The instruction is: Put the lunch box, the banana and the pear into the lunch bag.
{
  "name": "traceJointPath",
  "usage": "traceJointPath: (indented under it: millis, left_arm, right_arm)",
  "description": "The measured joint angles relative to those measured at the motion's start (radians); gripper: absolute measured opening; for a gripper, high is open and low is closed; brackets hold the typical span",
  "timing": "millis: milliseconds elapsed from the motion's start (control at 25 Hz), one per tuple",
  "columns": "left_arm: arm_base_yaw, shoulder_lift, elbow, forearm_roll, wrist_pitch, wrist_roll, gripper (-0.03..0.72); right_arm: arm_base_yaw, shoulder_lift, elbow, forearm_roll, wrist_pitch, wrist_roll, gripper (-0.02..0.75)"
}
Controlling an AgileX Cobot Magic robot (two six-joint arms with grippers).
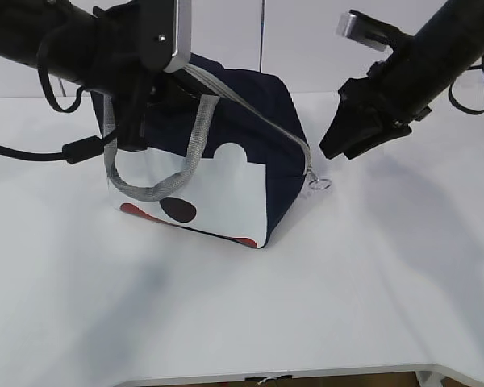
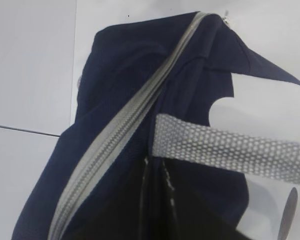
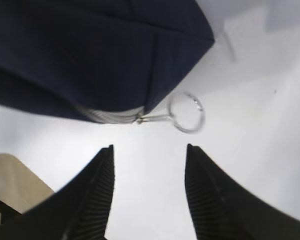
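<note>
The navy lunch bag (image 1: 250, 153) stands mid-table, its white face (image 1: 218, 201) toward the camera, and it leans a little. Its grey zipper (image 1: 250, 109) runs shut along the top, down to the ring pull (image 1: 319, 185) at the right corner. My left gripper (image 1: 135, 137) is shut on the bag's dark fabric beside the grey strap handle (image 1: 157, 181). The left wrist view shows that gripper (image 2: 155, 172) pinching the cloth beside the strap handle (image 2: 230, 147). My right gripper (image 3: 149, 147) hangs open just short of the ring pull (image 3: 187, 112), touching nothing. The lunch box, banana and pear are out of view.
The white table (image 1: 371, 282) stretches around the bag, with its front edge (image 1: 266, 375) near the bottom. A pale wall stands behind. The left arm's black cable (image 1: 32, 153) loops over the table at far left.
</note>
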Motion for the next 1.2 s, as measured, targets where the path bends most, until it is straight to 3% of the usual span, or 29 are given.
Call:
traceJointPath:
  millis: [440, 760, 880, 1080, 1200]
  left_arm:
    - [0.000, 0.000, 0.000, 0.000, 0.004, 0.000, -0.012]
    - [0.000, 0.000, 0.000, 0.000, 0.004, 0.000, 0.010]
    - [0.000, 0.000, 0.000, 0.008, 0.006, 0.000, 0.097]
    - [0.000, -0.006, 0.000, 0.028, 0.012, 0.000, 0.332]
    - [0.002, -0.021, 0.000, 0.030, 0.014, 0.000, 0.383]
  right_arm:
    - [-0.001, -0.041, 0.000, 0.010, 0.005, -0.549, 0.389]
    - [-0.001, -0.042, -0.013, -0.008, 0.007, -0.631, 0.389]
    - [-0.001, -0.042, -0.042, -0.012, 0.007, -0.654, 0.389]
    - [-0.001, -0.042, -0.118, -0.016, 0.008, -0.683, 0.389]
    - [-0.001, -0.042, -0.159, -0.016, 0.010, -0.687, 0.389]
